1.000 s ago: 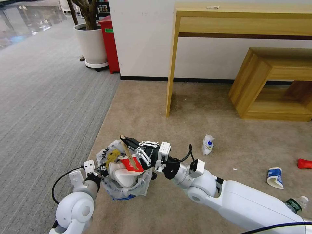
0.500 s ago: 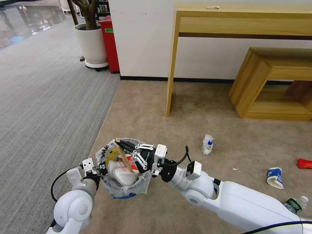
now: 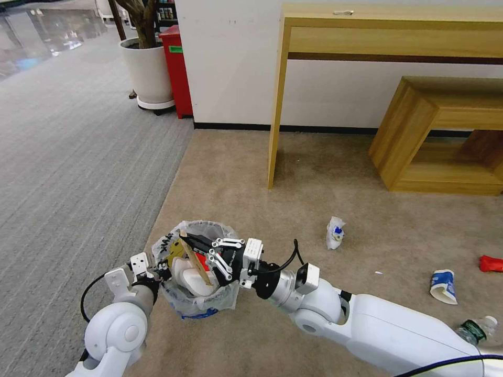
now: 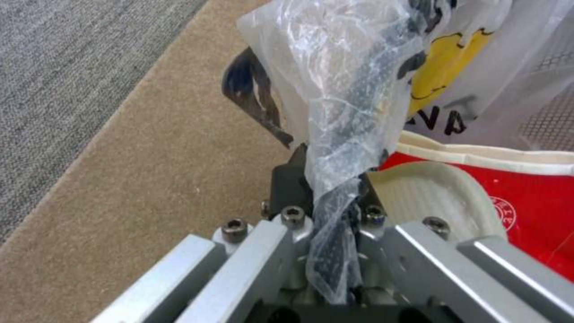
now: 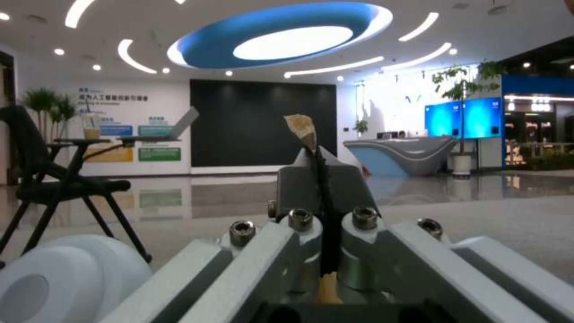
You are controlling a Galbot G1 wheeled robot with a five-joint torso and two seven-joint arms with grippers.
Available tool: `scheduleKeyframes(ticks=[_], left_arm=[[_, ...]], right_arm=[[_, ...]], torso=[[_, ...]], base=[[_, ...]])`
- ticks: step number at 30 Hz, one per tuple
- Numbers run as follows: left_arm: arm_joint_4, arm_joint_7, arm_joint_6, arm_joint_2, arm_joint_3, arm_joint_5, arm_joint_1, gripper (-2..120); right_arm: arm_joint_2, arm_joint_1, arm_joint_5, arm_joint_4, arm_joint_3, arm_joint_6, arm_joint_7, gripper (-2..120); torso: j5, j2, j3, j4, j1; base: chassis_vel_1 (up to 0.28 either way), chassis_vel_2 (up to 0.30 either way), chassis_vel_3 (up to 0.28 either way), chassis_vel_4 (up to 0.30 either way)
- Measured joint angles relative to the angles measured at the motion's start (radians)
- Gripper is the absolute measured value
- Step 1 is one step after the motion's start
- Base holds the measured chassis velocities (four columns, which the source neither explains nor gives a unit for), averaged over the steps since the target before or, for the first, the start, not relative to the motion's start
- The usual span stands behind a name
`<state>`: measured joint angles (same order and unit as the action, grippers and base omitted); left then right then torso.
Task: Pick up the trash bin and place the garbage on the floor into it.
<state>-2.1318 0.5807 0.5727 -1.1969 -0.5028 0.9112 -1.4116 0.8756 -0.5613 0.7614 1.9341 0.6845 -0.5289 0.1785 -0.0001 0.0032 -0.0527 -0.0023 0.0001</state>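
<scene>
Right pincer [image 3: 189, 242]: clamped on the stick [image 3: 193, 258], over the bin [image 3: 201, 303] mouth.
Left pincer [image 3: 160, 272]: pinching the bin's bag at its rim.

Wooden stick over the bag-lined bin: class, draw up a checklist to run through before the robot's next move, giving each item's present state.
1. Right gripper clamped on the flat wooden stick: ok.
2. Stick positioned over the mouth of the small round bin lined with a crinkly white plastic bag: ok.
3. Left gripper shut on the bin's bag and rim: ok.
4. Room left in the bin above the white slipper and red carton: cannot tell.
5. Beige carpet floor free of litter: not ok; crumpled blue-white paper cup remains.
</scene>
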Motion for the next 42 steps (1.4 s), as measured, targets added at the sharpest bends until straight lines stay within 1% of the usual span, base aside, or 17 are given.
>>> scheduleKeyframes(ticks=[20, 33, 42], left_arm=[[-0.087, 0.003, 0.008, -0.002, 0.005, 0.011, -0.044, 0], [-0.121, 0.008, 0.011, 0.006, 0.002, 0.029, -0.048, 0], [-0.126, 0.016, 0.012, 0.009, 0.000, 0.042, -0.044, 0]], right_arm=[[0.032, 0.003, -0.022, -0.051, 0.007, -0.014, 0.003, 0], [0.039, -0.005, -0.040, -0.073, 0.007, -0.020, 0.004, 0], [0.041, -0.003, -0.040, -0.080, 0.007, -0.021, 0.005, 0]], torso=[[0.0001, 0.000, 0.000, 0.0000, 0.000], [0.0000, 0.000, 0.000, 0.0000, 0.000], [0.0001, 0.000, 0.000, 0.0000, 0.000]], base=[[0.000, 0.000, 0.000, 0.000], [0.000, 0.000, 0.000, 0.000], [0.000, 0.000, 0.000, 0.000]])
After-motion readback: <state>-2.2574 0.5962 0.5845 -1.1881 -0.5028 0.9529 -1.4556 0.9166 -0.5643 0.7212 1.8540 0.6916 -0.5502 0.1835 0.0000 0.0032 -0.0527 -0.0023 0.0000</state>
